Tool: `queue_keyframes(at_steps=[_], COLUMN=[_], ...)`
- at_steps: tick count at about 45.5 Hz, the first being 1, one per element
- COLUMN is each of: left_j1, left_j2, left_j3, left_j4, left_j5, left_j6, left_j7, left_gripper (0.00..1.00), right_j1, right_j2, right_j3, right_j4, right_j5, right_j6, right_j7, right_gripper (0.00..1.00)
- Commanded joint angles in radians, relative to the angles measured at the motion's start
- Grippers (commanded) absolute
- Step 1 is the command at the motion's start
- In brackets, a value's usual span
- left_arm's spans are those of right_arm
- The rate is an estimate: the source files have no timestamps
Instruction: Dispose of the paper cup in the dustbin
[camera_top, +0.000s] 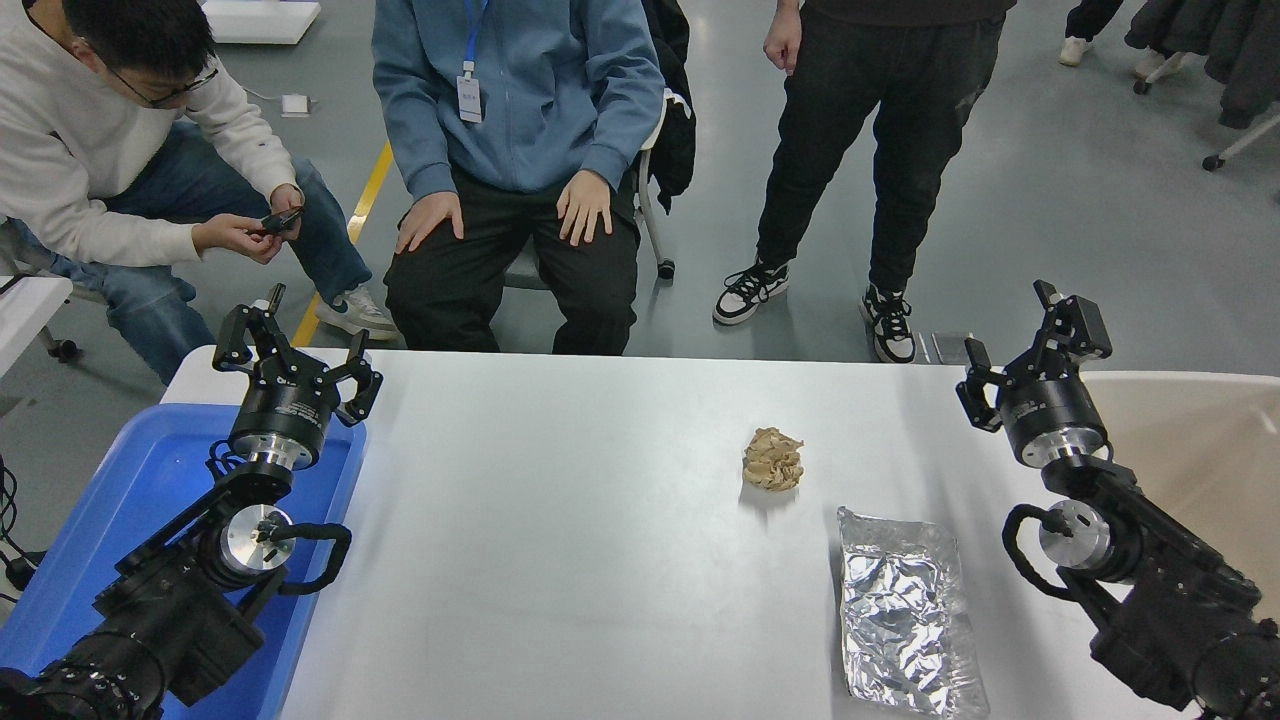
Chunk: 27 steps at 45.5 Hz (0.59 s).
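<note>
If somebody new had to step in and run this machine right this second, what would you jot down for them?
Left gripper: open, empty, parked over the blue tray at the table's left end.
Right gripper: open, empty, raised over the white table's far right corner, beside the dustbin.
Paper cup: not visible anywhere, neither on the table nor in either gripper. The part of the dustbin in view shows no cup; the right arm hides much of it.
On the table: a crumpled tan paper ball and a silver foil bag, both untouched.
Done: probably the drop, but unconfirmed.
Left: check inside the bin for the cup.
</note>
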Motion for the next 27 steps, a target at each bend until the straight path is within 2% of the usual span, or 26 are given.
queue_keyframes(at_steps=[1, 27], left_j1=[0.0, 0.0], left_j2=[0.0, 0.0], left_j3=[0.0, 0.0], left_j4=[0.0, 0.0], left_j5=[0.0, 0.0], left_j6=[0.0, 0.0], left_j7=[0.0, 0.0], left_gripper=[1.0, 1.0], right_j1=[0.008, 0.008], right_j2=[0.025, 0.006], right_j3=[0.02, 0.014], right_j4=[-0.02, -0.042], right_j5=[-0.054, -0.038], right_j6=[-0.002, 0.0], right_j7=[0.016, 0.015], right_gripper=[1.0, 1.0])
